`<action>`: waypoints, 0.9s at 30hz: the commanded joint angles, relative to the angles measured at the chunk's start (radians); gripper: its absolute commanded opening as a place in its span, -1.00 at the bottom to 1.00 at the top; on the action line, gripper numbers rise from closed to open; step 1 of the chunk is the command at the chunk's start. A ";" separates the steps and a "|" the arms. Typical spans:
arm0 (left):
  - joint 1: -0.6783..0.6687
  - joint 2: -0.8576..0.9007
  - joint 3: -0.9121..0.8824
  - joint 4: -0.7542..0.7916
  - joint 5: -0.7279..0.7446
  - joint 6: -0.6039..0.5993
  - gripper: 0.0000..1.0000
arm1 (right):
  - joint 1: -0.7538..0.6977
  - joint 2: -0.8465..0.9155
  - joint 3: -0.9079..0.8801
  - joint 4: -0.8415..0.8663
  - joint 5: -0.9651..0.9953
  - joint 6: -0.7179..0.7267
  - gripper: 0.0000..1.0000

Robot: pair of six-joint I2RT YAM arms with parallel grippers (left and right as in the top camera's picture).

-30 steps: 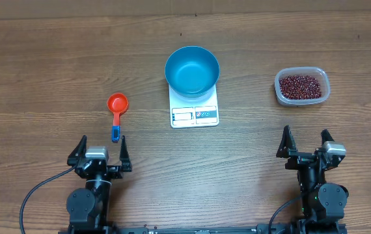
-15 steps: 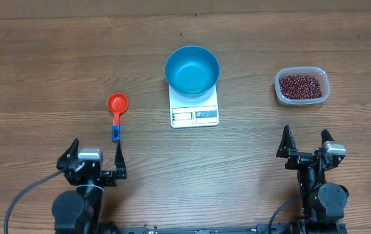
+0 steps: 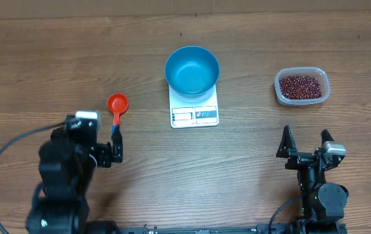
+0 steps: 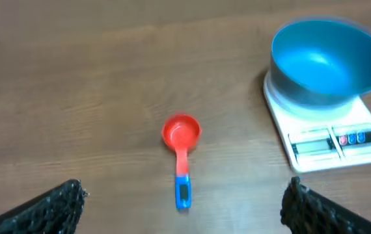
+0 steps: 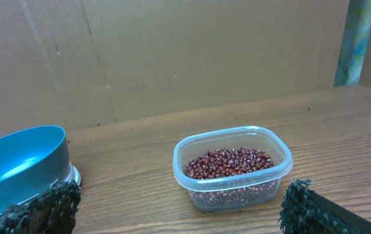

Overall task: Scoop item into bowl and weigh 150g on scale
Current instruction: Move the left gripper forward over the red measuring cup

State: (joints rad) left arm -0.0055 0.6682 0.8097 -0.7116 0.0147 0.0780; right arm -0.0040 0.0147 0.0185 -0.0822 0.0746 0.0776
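Well, the scale [image 3: 194, 112] lies lengthwise near-to-far, display end nearest.

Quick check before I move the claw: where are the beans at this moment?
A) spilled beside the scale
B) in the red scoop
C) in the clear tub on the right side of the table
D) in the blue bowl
C: the beans all lie in the clear tub, while the blue bowl on the scale and the red scoop are both empty.

left end effector [image 3: 88, 138] advanced, nearer red scoop [image 3: 116, 104]
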 commanded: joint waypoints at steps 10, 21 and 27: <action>0.006 0.409 0.379 -0.276 0.001 0.003 0.99 | 0.010 -0.012 -0.011 0.005 -0.005 -0.004 1.00; 0.006 0.671 0.555 -0.410 0.006 0.010 0.99 | 0.010 -0.012 -0.011 0.005 -0.005 -0.004 1.00; 0.053 0.729 0.631 -0.428 0.051 0.065 0.99 | 0.010 -0.012 -0.011 0.005 -0.005 -0.004 1.00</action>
State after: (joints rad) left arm 0.0090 1.3716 1.3895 -1.1370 0.0402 0.1062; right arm -0.0036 0.0147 0.0185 -0.0822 0.0746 0.0772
